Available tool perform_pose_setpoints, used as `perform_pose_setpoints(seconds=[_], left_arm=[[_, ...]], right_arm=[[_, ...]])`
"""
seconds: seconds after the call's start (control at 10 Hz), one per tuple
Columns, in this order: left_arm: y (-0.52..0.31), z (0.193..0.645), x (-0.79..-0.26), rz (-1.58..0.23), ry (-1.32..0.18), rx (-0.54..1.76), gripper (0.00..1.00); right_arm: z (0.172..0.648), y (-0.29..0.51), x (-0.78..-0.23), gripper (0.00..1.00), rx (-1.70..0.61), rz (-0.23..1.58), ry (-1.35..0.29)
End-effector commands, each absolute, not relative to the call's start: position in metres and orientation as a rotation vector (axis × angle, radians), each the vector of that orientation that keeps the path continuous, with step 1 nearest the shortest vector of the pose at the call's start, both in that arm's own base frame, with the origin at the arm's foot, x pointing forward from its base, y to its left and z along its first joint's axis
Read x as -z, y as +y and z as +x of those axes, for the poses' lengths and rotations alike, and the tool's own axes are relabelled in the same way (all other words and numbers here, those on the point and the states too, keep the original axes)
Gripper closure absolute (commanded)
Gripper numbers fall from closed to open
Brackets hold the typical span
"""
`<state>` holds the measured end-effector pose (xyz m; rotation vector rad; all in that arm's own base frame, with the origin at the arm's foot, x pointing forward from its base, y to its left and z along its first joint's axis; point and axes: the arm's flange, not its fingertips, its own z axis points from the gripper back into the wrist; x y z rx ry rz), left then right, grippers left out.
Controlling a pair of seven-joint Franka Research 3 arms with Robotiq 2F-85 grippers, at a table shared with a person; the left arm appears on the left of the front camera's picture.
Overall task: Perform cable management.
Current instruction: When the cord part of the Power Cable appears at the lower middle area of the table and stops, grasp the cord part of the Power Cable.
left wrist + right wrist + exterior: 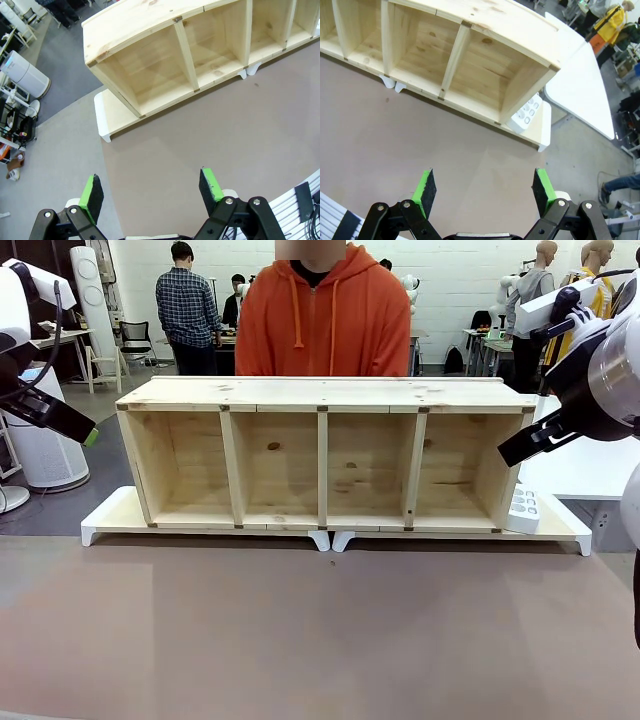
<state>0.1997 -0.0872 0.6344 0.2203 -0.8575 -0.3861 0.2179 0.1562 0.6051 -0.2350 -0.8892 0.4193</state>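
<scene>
One wooden shelf (325, 395) with four open compartments stands on two white stands (110, 520) set end to end on the brown surface (320, 640), and one person in an orange hoodie (325, 320) stands behind it. The single white power strip (526, 114) of the cable leans against the shelf's right end wall, resting on the right-hand stand. Both tools, left tool (150, 186) and right tool (485, 184), hang above the surface with fingers spread wide and nothing between them.

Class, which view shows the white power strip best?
The right wrist view: the power strip stands beside the shelf, sockets facing the camera. The front view shows the strip smaller, at an angle.
</scene>
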Motion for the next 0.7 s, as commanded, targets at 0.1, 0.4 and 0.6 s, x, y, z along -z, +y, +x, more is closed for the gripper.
perform_pose_setpoints(seconds=[0.1,0.4,0.6], left_arm=[[-0.089,0.2008,-0.6343,0.215,-0.861,0.383,0.0],[-0.089,0.2008,-0.6343,0.215,-0.861,0.383,0.0],[-0.089,0.2008,-0.6343,0.215,-0.861,0.383,0.0]], right_arm=[[0.2213,0.1583,-0.6047,0.0,-0.43,-0.232,-0.897],[0.2213,0.1583,-0.6047,0.0,-0.43,-0.232,-0.897],[0.2213,0.1583,-0.6047,0.0,-0.43,-0.232,-0.897]])
